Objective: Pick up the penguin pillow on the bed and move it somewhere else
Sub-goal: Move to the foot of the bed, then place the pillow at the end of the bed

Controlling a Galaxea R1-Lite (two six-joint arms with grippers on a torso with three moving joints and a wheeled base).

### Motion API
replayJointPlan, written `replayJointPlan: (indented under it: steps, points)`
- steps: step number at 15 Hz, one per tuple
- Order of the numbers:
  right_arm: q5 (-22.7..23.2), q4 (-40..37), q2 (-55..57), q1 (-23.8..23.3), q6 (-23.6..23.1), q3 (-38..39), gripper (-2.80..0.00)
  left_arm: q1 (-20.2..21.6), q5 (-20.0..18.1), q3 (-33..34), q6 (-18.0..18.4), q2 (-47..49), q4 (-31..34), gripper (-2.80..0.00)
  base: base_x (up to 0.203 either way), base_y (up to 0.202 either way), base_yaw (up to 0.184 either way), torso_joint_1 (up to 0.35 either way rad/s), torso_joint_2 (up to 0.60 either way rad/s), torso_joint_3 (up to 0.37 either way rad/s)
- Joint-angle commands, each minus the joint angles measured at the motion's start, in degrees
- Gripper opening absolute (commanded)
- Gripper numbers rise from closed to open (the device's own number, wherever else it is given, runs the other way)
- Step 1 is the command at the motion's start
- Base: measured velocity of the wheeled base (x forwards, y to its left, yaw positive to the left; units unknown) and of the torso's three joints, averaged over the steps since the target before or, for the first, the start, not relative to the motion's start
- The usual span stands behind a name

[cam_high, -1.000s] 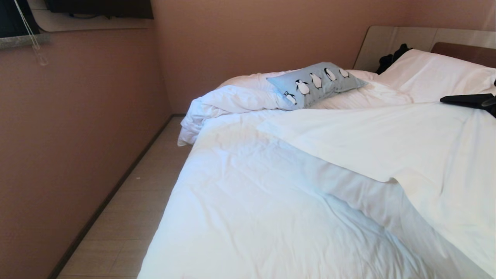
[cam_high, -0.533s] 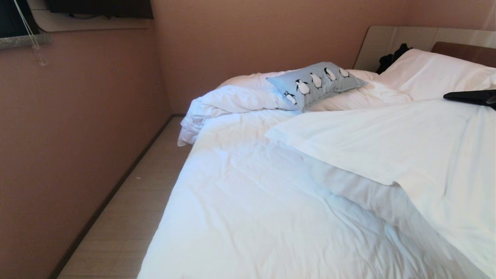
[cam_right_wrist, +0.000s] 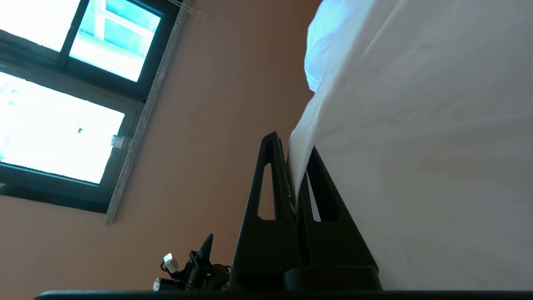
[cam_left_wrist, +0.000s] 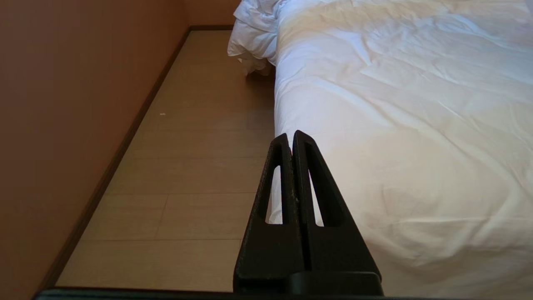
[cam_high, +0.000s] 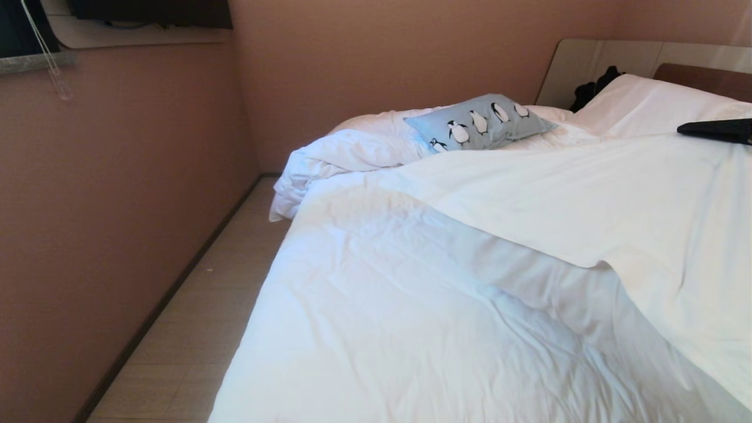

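The penguin pillow (cam_high: pixel 480 127) lies near the head of the bed (cam_high: pixel 376 329), tilted, resting on the rumpled duvet (cam_high: pixel 346 154) toward the bed's left side, close to the corner of the pink wall (cam_high: pixel 376 64). A white pillow (cam_high: pixel 652 106) sits to its right against the headboard (cam_high: pixel 702 76).

The right gripper (cam_high: pixel 714 130) shows at the right edge of the head view, level and well apart from the penguin pillow — the pillow is off to its left and a little farther up the bed. Its fingers are pinched shut on a fold of white sheet (cam_high: pixel 564 200); in the right wrist view the cloth runs down between the two black fingers (cam_right_wrist: pixel 270 183) of the gripper (cam_right_wrist: pixel 291 146). The lifted sheet stretches from the gripper across the bed, and its raised edge hides the pillow's near bottom edge.

The left gripper (cam_left_wrist: pixel 290 137) is closed with nothing in it — it hangs low beside the bed's left edge, over the wood floor (cam_left_wrist: pixel 195 166), far from the pillow.
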State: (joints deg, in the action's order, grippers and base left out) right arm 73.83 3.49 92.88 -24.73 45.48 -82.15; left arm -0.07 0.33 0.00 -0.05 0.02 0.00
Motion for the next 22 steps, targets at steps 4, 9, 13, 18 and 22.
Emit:
replayJointPlan:
  steps: [4, 9, 13, 18, 22]
  points:
    - [-4.23, 6.23, 2.66, 7.63, 1.21, -3.15, -2.80, -0.01, 0.02, 0.00, -0.04, -0.02, 0.00, -2.80, 0.000, 0.000, 0.000, 0.000, 0.00, 0.000]
    - [-8.65, 23.30, 8.80, 13.36, 7.09, -3.39, -2.80, -0.01, 0.02, 0.00, -0.04, -0.02, 0.00, -2.80, 0.000, 0.000, 0.000, 0.000, 0.00, 0.000]
    - [-9.03, 35.60, 12.00, 13.56, 15.45, -4.49, -2.80, -0.01, 0.02, 0.00, -0.04, 0.06, 0.00, -2.80, 0.000, 0.000, 0.000, 0.000, 0.00, 0.000]
    - [-10.51, 39.64, 14.48, 16.23, 17.45, -4.34, -2.80, -0.01, 0.02, 0.00, -0.04, -0.02, 0.00, -2.80, 0.000, 0.000, 0.000, 0.000, 0.00, 0.000]
    - [-10.55, 40.26, 23.26, 23.68, 7.28, -2.15, -2.80, -0.01, 0.02, 0.00, -0.04, 0.00, 0.00, -2.80, 0.000, 0.000, 0.000, 0.000, 0.00, 0.000]
